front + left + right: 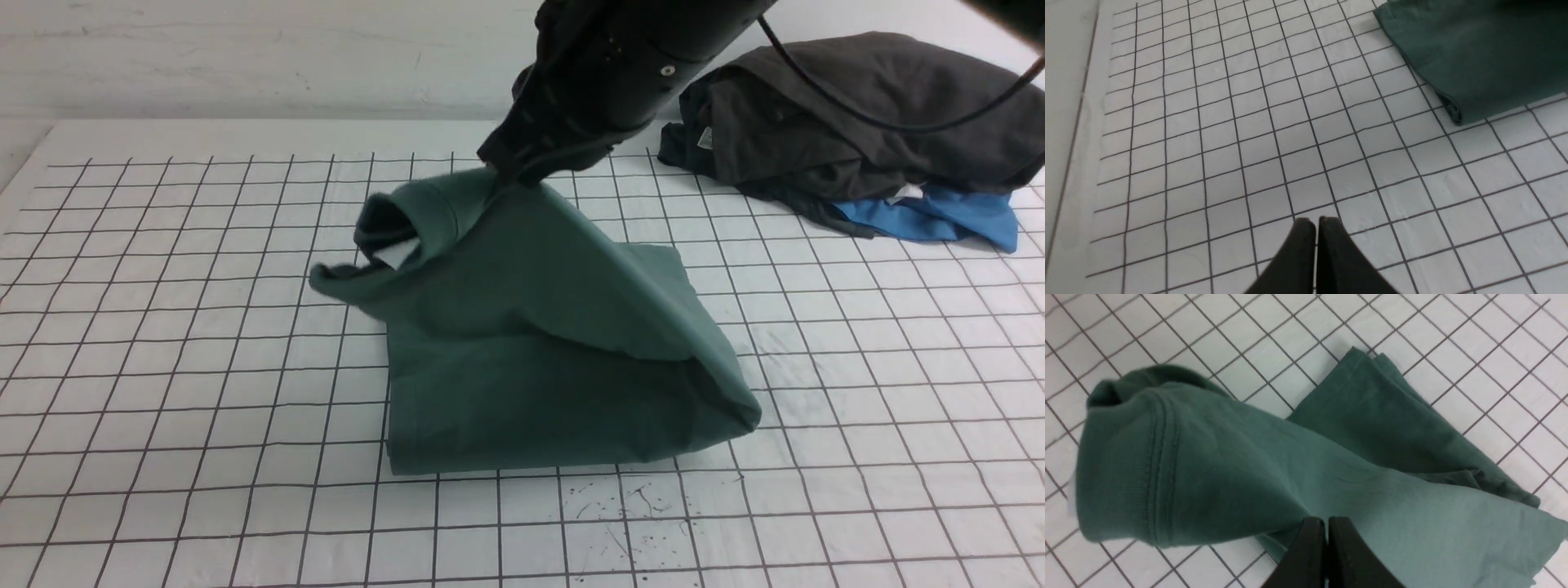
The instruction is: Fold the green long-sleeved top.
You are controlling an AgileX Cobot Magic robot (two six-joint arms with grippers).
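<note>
The right hand point(1326, 522) is clenched, its two black fingers pressed together on a pinch of the green long-sleeved top point(531, 351) just beside the ribbed neck. It holds that end up off the bench point(163, 327) while the rest of the folded cloth lies flat on the gridded surface near the middle. The left hand point(1316, 222) is also closed tight, grasping nothing, above bare grid squares and well apart from the top's near corner. A small white neck label point(397, 255) shows inside the lifted collar, with no writing legible. At the far right a dark charcoal-grey garment point(857, 106) lies heaped on a bright blue garment point(939, 216); their small tags are too small to read.
</note>
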